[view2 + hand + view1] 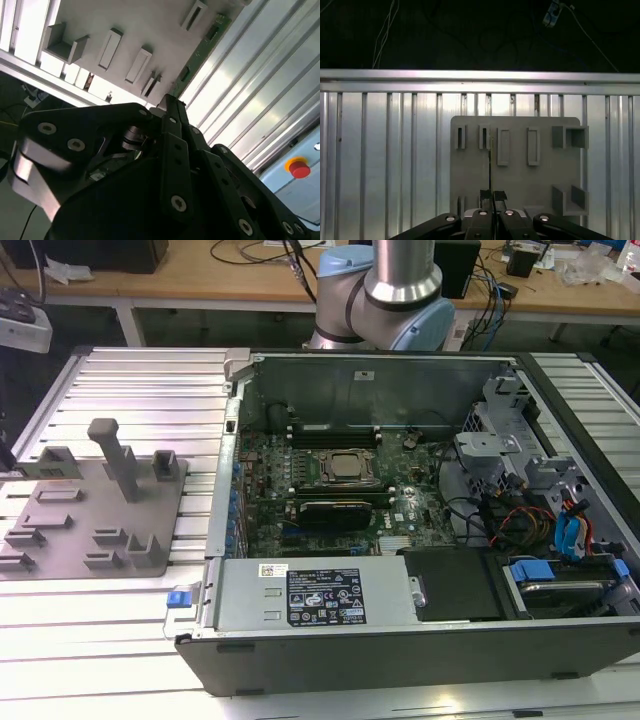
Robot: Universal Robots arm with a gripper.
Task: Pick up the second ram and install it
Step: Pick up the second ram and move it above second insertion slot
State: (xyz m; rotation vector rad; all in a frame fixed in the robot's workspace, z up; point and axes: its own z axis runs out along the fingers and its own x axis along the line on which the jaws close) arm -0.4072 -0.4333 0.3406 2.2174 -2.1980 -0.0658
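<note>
While the open computer case (400, 380) lies on the ribbed metal surface (130, 380) in the exterior view, its motherboard (268, 455) faces upward with the CPU socket (345, 468) flanked by black slot strips (335, 430), so a board can be pressed straight down into one. The gray holder plate (60, 530) sits beside the case, well apart from the socket. In the second wrist view the end effector (169, 102) is pressed together on one end of the second ram (202, 52), pinching the thin green board by its flat faces. Its length runs straight out beyond the fingertips, with the holder plate's slots just past it. In the first wrist view the second ram (490, 165) shows edge-on as a thin line directly ahead of the end effector and over the plate, near a narrow slot. Whether it is clear of that slot I cannot tell. Gripped by its end this way, the contact edge is probably left free for seating.
</note>
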